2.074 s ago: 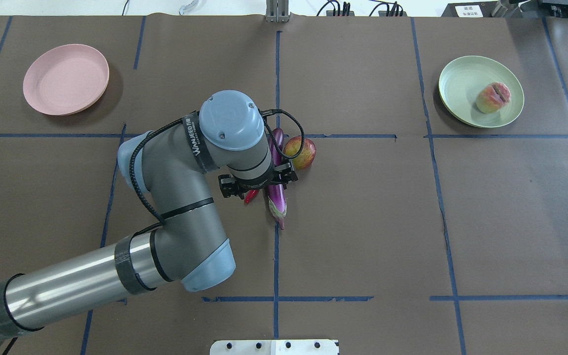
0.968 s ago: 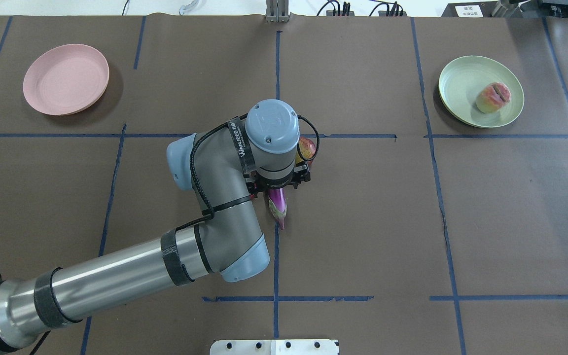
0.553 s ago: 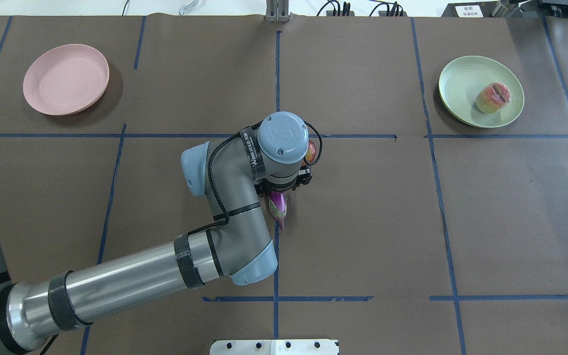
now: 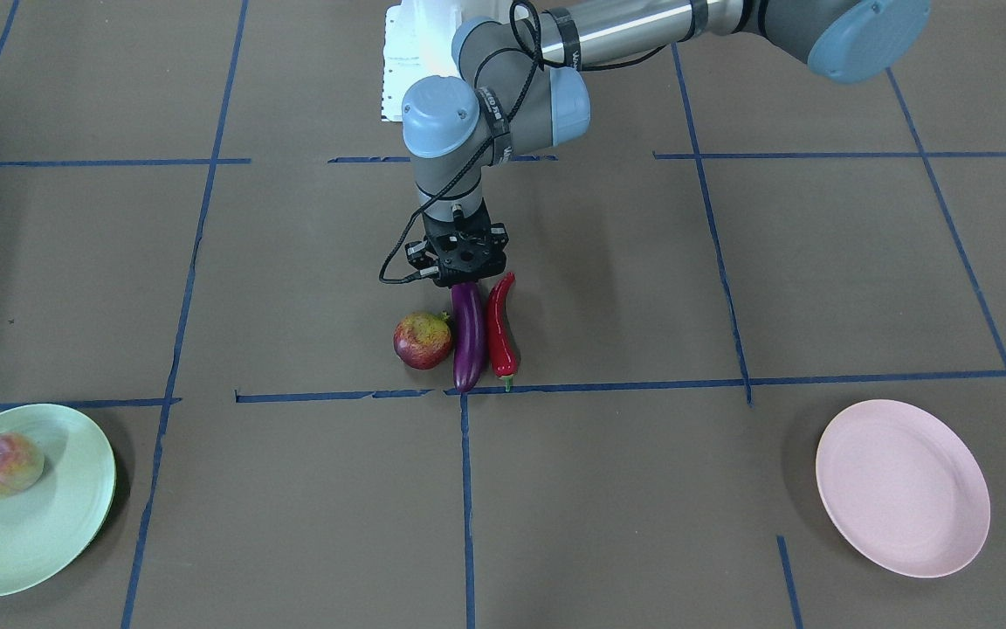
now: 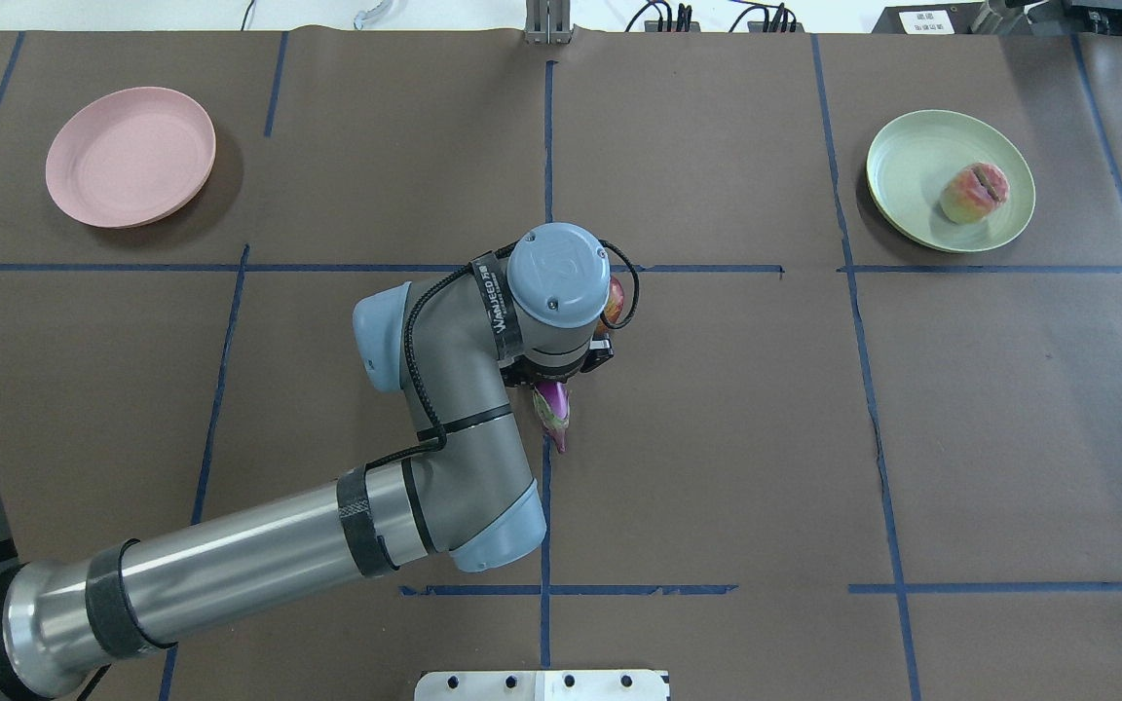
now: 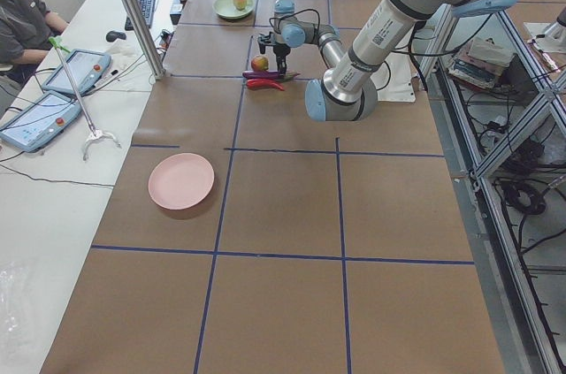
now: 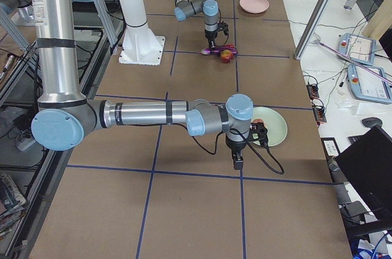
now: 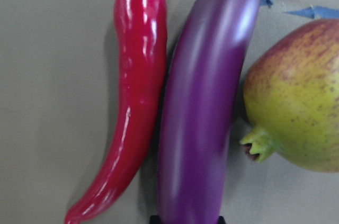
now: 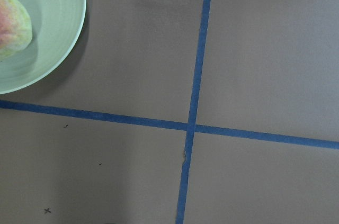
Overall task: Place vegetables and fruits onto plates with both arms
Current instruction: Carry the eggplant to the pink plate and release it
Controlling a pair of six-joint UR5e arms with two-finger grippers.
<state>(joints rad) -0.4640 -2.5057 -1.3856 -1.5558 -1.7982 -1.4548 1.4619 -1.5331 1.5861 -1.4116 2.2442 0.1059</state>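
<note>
The purple eggplant (image 4: 468, 336) lies on the table between the red chili (image 4: 499, 328) and the pomegranate (image 4: 422, 340), touching both. My left gripper (image 4: 462, 281) is down over the eggplant's cap end. In the left wrist view the eggplant (image 8: 206, 118) fills the middle, with dark fingertips just showing on either side at the bottom edge; the jaws are closing around it. The peach (image 5: 974, 193) sits on the green plate (image 5: 912, 166). The pink plate (image 5: 130, 156) holds nothing. My right gripper (image 7: 236, 162) hangs beside the green plate; it is open.
Blue tape lines cross the brown table cover. The left arm's elbow and forearm (image 5: 259, 560) stretch over the table's near left part. The white base block (image 5: 542, 684) is at the near edge. An operator (image 6: 22, 11) sits at a side desk.
My left arm has moved right and its wrist has turned, so the gripper now sits over the eggplant and hides the chili from above. The fruits and vegetables have not moved.
</note>
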